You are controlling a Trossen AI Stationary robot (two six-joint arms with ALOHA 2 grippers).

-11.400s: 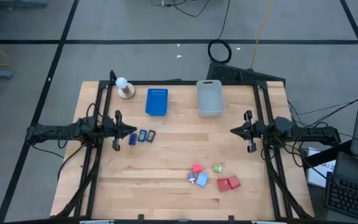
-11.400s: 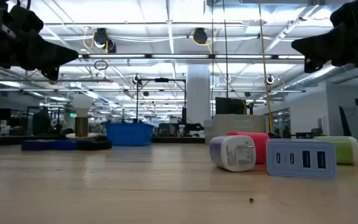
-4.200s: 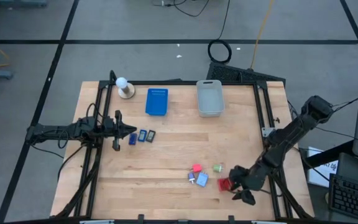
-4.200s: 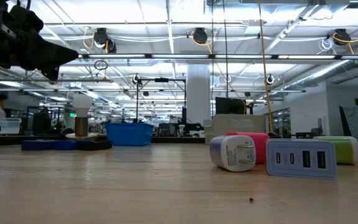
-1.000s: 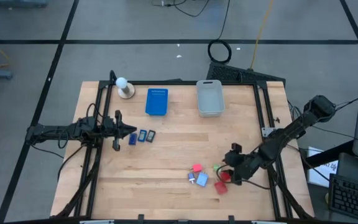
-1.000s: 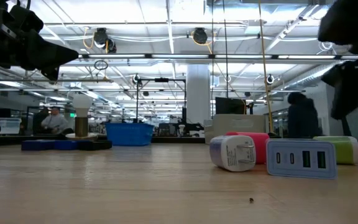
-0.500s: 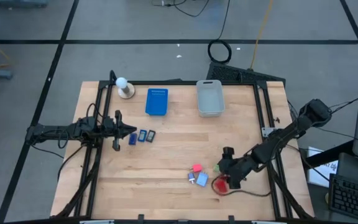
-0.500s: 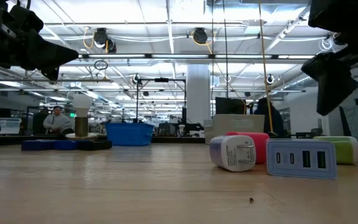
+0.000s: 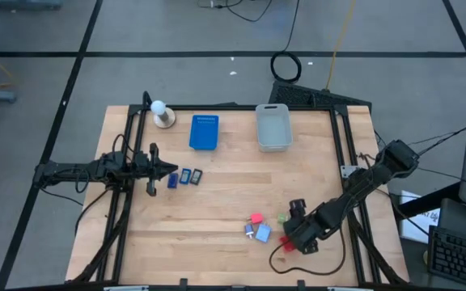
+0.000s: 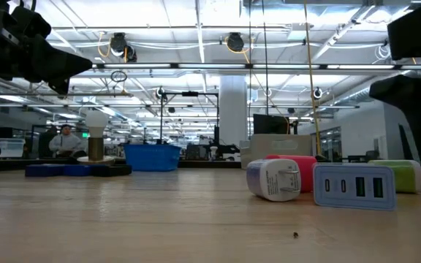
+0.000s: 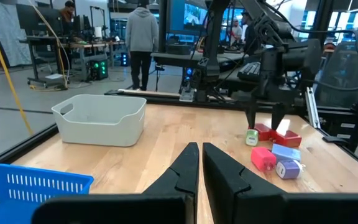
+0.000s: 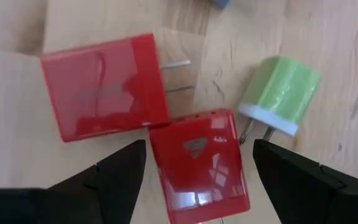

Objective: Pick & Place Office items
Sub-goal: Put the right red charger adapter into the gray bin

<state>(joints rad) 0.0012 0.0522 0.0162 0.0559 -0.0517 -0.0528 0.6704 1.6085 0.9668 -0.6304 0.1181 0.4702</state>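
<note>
The office items lie near the table's near right. Two red blocks (image 12: 104, 87) (image 12: 201, 165), a green bit (image 12: 278, 93), a pink bit (image 9: 256, 219) and a light-blue bit (image 9: 263, 234) sit flat on the wood. My right gripper (image 12: 199, 146) hangs open over the red blocks and points down. Its fingers stand on either side of the nearer red block without touching it. Three small dark-blue and grey rectangles (image 9: 185, 176) lie beside my left gripper (image 9: 172, 172), which waits shut at the left.
A blue tray (image 9: 204, 132), a grey bin (image 9: 273, 127) and a white ball on a round base (image 9: 162, 113) stand along the far edge. Bare wood stretches across the table's middle between the two groups of items.
My right gripper has moved toward the table's near edge and a little left, coming over the red blocks. It has tipped from about level to point steeply down and has rolled about its own line. Most items lie where they were, but a red block has shifted.
</note>
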